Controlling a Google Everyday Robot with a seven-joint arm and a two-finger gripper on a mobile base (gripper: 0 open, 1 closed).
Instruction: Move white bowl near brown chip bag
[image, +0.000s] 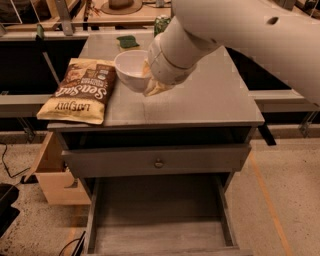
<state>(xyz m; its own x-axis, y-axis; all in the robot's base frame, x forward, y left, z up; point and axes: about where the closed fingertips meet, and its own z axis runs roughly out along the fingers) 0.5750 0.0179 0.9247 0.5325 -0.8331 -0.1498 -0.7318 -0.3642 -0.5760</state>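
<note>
White bowl (129, 69) is at the left-middle of the table (215, 100), tipped w/ its mouth facing up and left. It looks held clear of the top, though I can't tell by how much. The gripper (151, 82) sits at the bowl's right rim, its yellowish fingers closed on that rim, w/ the thick wrist right behind.

Brown chip bag (80, 90) lies flat just beside the bowl on the left. The bowl's left edge is about level w/ the bag's upper right corner.

Risks, as I judge them:
- The grip is on one side of a glossy rim only, so the bowl could slip or swing in the claw, esp. if the arm (240, 35) stops sharply.
- The bowl is tilted. Let go like this, it lands on its edge, not its foot, and may rock or roll.
- If it goes any further left, the foot comes down on the crinkly bag corner and sits crooked, or shoves the bag.
- The bag's near end is at the table's front-left edge, so a push could send it off. An open drawer (160, 235) is below the front.
- The wrist hides the contact point, so release height is hard to judge.

Sponge (128, 42) and green can (161, 22) at the back are well apart, no threat.
</note>
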